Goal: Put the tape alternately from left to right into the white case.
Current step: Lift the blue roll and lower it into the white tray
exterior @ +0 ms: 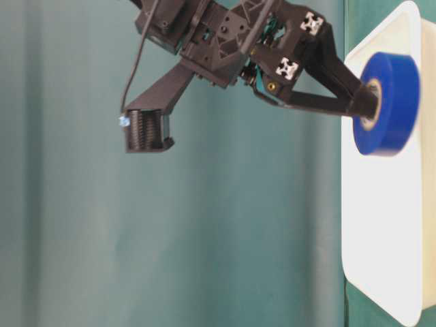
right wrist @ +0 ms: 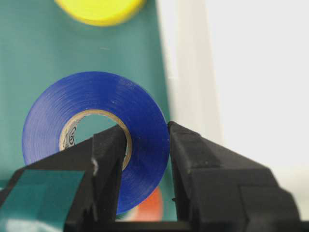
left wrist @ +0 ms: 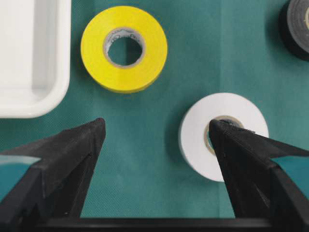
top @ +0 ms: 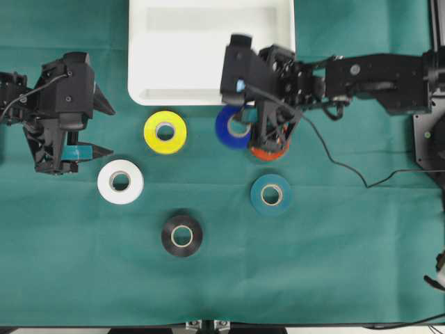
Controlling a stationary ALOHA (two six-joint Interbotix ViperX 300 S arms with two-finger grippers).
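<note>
My right gripper [top: 243, 129] [right wrist: 147, 140] is shut on the blue tape roll [top: 224, 126] [right wrist: 96, 92] [exterior: 392, 102]. One finger sits inside its core, the other on its outer wall. The roll hangs above the cloth at the white case's [top: 208, 49] [right wrist: 251, 72] near rim. My left gripper [top: 104, 129] [left wrist: 157, 128] stands open and holds nothing, left of the yellow roll [top: 151, 132] [left wrist: 96, 48] and the white roll [top: 106, 182] [left wrist: 231, 104]. The red-orange roll [top: 268, 152] [right wrist: 154, 208] is partly hidden under the right gripper.
A teal roll [top: 259, 195] and a black roll [top: 169, 236] [left wrist: 294, 29] lie on the green cloth nearer the front. The right arm's cable [top: 348, 170] trails across the cloth to the right.
</note>
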